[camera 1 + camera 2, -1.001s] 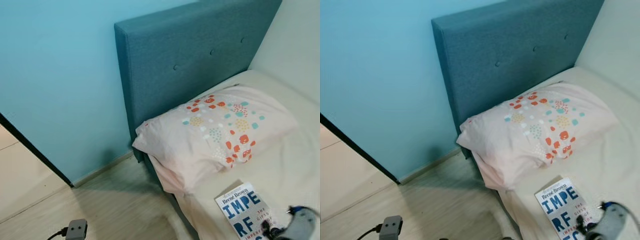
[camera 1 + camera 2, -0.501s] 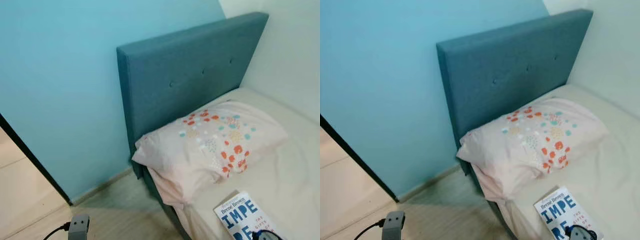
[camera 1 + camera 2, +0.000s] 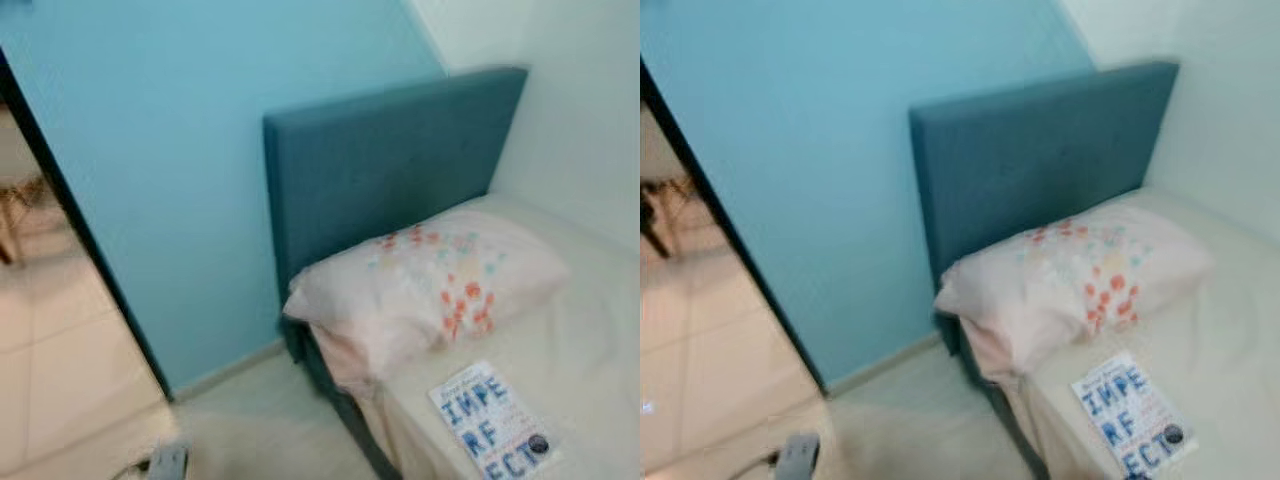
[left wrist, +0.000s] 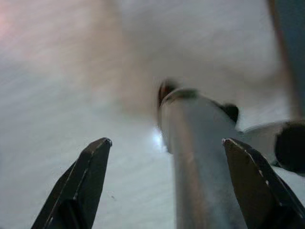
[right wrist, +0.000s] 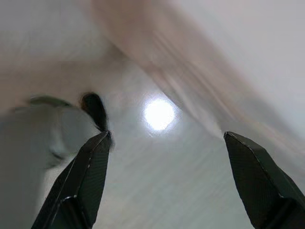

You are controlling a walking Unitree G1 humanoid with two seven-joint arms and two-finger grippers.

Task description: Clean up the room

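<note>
From the head cameras, slightly blurred: a bed (image 3: 590,400) with a teal headboard (image 3: 390,170) stands in the corner between a blue wall (image 3: 170,150) and a white wall (image 3: 580,120). A patterned pillow (image 3: 430,285) lies against the headboard; a book (image 3: 490,420) lies flat on the sheet just below it, near the mattress's side edge. Pale floor (image 3: 270,430) runs open alongside the bed to a dark door frame (image 3: 80,230), tiled floor (image 3: 50,370) beyond. A grey part of the robot's left arm shows above the floor near the doorway.

Left wrist view: the left gripper (image 4: 167,143) hangs with fingers spread apart, empty, a silver robot limb (image 4: 200,157) between them over blurred floor.

Right wrist view: the right gripper (image 5: 167,138) likewise splayed, grasping nothing, above glossy floor.
</note>
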